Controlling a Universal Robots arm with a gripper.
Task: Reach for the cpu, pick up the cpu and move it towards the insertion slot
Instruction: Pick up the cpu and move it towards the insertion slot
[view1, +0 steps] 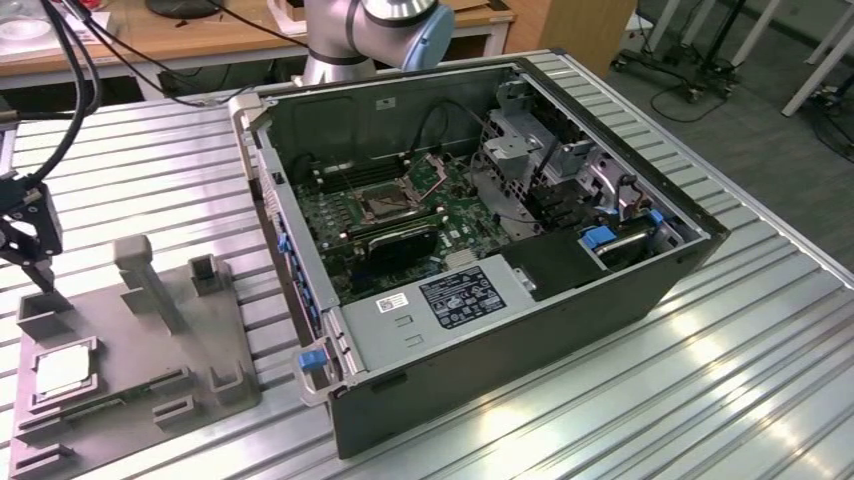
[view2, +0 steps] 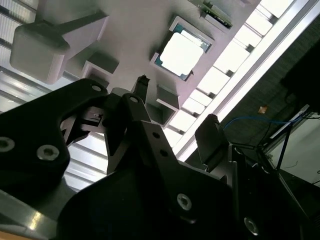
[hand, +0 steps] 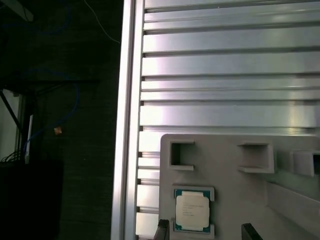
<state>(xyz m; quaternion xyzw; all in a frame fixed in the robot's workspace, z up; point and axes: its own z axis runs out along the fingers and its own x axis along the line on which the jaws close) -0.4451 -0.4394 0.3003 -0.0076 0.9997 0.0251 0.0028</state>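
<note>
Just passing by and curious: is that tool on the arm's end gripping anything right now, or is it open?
Tool: open, holding nothing; the cpu lies untouched in its grey fixture.

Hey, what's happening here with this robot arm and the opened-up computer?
The arm's gripper hangs open over the grey fixture plate at the exterior view's left, holding nothing. The cpu lies flat in its recess on that plate, lined up between the fingertips but not yet gripped. The insertion slot sits on the board inside the open computer case, near the exterior view's middle.
</note>
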